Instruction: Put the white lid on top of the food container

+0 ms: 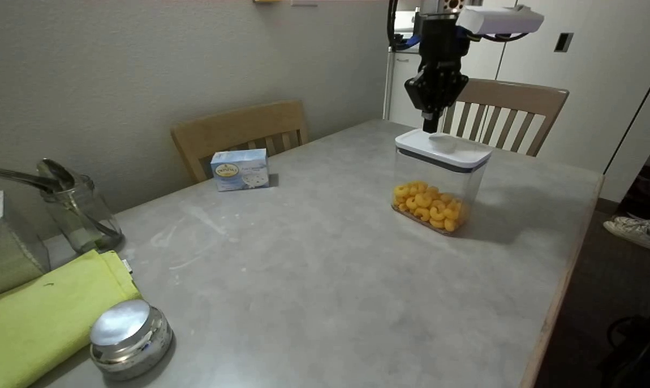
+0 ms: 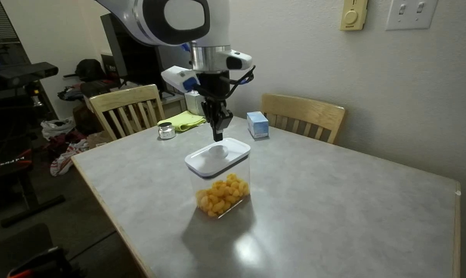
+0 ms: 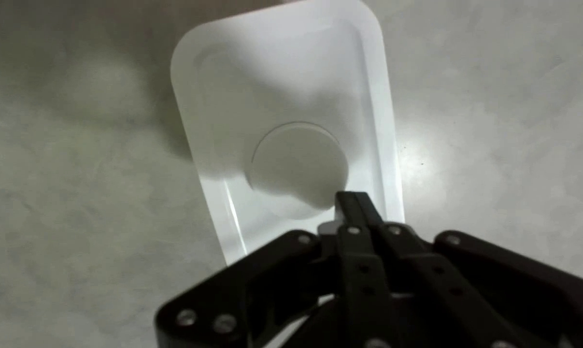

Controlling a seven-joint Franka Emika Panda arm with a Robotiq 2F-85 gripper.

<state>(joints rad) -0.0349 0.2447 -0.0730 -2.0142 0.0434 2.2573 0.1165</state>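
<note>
The white lid [image 1: 467,154] lies flat on top of the clear food container [image 1: 435,175], with a dark grey band under its rim. Both also show in an exterior view, the lid [image 2: 200,160] above the container's clear wall [image 2: 238,168]. Yellow-orange food pieces fill the container's lower part. In the wrist view the lid [image 3: 291,159] shows its round raised centre, shaded by the gripper. My gripper [image 1: 430,128] points down over the lid, its tips a little above it. In the wrist view the gripper's fingertips [image 3: 353,195] are together with nothing between them. The gripper [image 2: 217,138] hides the lid's near end in the wrist view.
A blue-and-white box [image 1: 241,170] stands near the wall side. A shiny metal jar [image 1: 131,339], a yellow-green cloth [image 1: 55,312] and a glass jar with utensils [image 1: 85,218] are at the table's far end from the container. Chairs [image 2: 304,116] stand around the table.
</note>
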